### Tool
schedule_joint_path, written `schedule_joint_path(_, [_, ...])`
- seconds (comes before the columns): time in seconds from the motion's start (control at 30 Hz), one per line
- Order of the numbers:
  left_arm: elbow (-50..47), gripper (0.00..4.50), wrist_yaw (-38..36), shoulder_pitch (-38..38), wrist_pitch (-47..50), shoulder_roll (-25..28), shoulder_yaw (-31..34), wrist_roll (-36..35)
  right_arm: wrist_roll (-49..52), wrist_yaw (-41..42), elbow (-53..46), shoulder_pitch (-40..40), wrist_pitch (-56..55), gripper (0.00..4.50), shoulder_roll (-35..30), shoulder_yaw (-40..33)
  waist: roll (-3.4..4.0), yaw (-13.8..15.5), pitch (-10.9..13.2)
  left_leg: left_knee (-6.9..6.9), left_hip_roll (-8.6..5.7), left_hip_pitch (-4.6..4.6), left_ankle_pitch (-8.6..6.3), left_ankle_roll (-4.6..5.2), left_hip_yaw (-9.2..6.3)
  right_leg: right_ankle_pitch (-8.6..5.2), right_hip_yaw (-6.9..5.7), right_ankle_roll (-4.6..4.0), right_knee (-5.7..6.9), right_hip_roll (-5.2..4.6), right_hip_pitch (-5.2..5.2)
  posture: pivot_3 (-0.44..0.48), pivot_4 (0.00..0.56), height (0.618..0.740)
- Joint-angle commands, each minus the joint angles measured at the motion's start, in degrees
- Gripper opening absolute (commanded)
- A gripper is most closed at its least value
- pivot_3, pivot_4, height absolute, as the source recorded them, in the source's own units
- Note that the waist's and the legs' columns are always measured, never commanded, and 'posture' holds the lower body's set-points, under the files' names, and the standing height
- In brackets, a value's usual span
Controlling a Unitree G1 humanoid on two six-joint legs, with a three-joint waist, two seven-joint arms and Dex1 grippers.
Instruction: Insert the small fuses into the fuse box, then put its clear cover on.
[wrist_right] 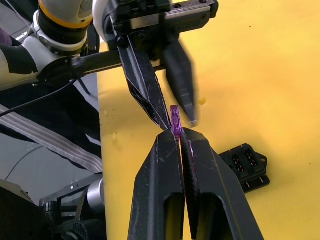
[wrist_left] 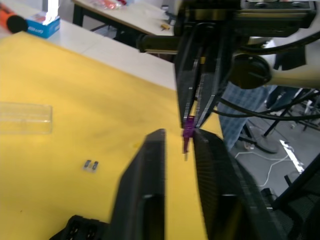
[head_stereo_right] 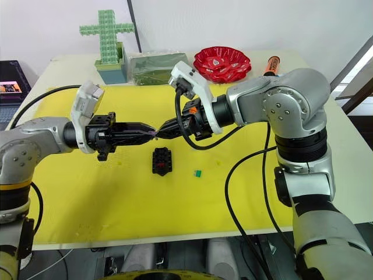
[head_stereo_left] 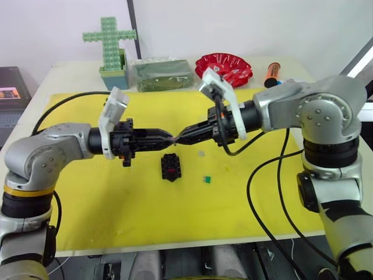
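Note:
My right gripper (wrist_right: 179, 136) is shut on a small purple fuse (wrist_right: 174, 117) and holds it in the air above the yellow mat (head_stereo_left: 116, 198). My left gripper (wrist_left: 179, 137) meets it tip to tip from the left. It is open, with the purple fuse (wrist_left: 188, 131) between its fingertips. The black fuse box (head_stereo_left: 171, 167) lies on the mat just below and in front of the two grippers, a red spot showing among its slots. A green fuse (head_stereo_left: 206, 179) and a greyish fuse (head_stereo_left: 201, 153) lie loose to its right. The clear cover (wrist_left: 25, 117) rests flat on the mat.
Behind the mat stand a green block cross (head_stereo_left: 109, 41), a clear bag of green material (head_stereo_left: 163, 74), a red bowl (head_stereo_left: 224, 67) and an orange marker (head_stereo_left: 271, 73). A blue-and-white carton (wrist_left: 42, 27) lies on the table. Black cables (head_stereo_left: 262, 192) hang from my right arm.

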Motion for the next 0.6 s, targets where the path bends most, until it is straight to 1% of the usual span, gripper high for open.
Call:
schedule_joint_path(0.03, [-1.5, 2.35, -2.3, -0.4, -1.4, 2.4, -0.2, 1.6, -0.6, 2.0, -2.6, -0.1, -4.1, 0.03, -1.5, 1.8, 0.0, 0.0, 0.0, 0.0, 0.0, 0.0, 0.0, 0.0, -0.01, 0.0, 0.0, 0.0, 0.01, 0.0, 0.0, 0.0, 0.15, 0.74])
schedule_joint_path(0.1, [-2.4, 2.96, -6.1, 2.0, -4.5, 5.8, -1.9, 5.4, -3.6, 4.7, -4.3, 1.2, -10.7, 0.03, -3.6, 4.6, 0.01, -0.1, 0.0, -0.01, 0.0, 0.0, 0.0, 0.0, -0.01, 0.0, 0.0, 0.01, 0.0, 0.02, 0.0, 0.0, 0.15, 0.74])
schedule_joint_path(0.17, [-2.6, 3.67, -9.7, 5.5, -9.7, 9.0, -4.7, 10.9, -7.8, 7.6, -5.2, 3.1, -18.9, 0.03, -5.1, 7.9, 0.01, -0.1, 0.0, -0.02, 0.0, 0.02, -0.01, 0.02, 0.01, -0.01, 0.0, 0.02, -0.02, 0.03, -0.01, 0.0, 0.15, 0.74])
schedule_joint_path(0.23, [-1.9, 4.24, -10.9, 7.6, -13.1, 10.0, -6.4, 14.5, -12.2, 8.8, -4.3, 4.5, -26.1, 0.03, -5.2, 10.7, 0.01, -0.1, 0.0, -0.03, 0.0, 0.03, -0.01, 0.02, 0.03, -0.01, 0.01, 0.01, -0.02, 0.03, -0.01, 0.0, 0.15, 0.74])
schedule_joint_path(0.27, [-1.4, 4.43, -11.3, 8.4, -14.7, 10.2, -7.2, 16.0, -14.2, 9.3, -3.3, 4.8, -28.5, 0.03, -5.0, 12.2, 0.01, -0.1, 0.0, -0.03, 0.01, 0.04, -0.01, 0.02, 0.03, -0.02, 0.01, 0.0, -0.02, 0.04, -0.01, 0.0, 0.15, 0.74])
schedule_joint_path(0.4, [1.1, 4.43, -11.8, 11.7, -21.9, 9.6, -10.6, 23.4, -21.0, 12.8, 0.1, 6.3, -37.6, 0.03, -4.7, 17.2, -0.01, 0.2, 0.0, 0.03, 0.02, 0.02, -0.01, 0.01, 0.05, -0.02, 0.01, -0.01, -0.01, 0.03, -0.01, 0.0, 0.15, 0.74])
schedule_joint_path(0.6, [4.8, 4.43, -11.1, 12.1, -26.8, 6.7, -12.5, 28.8, -26.6, 16.9, 3.8, 8.0, -42.9, 0.03, -4.0, 21.7, -0.01, 0.1, 0.0, 0.12, 0.02, -0.02, -0.01, 0.02, 0.07, -0.02, 0.01, -0.01, 0.01, 0.01, -0.01, 0.0, 0.15, 0.74])
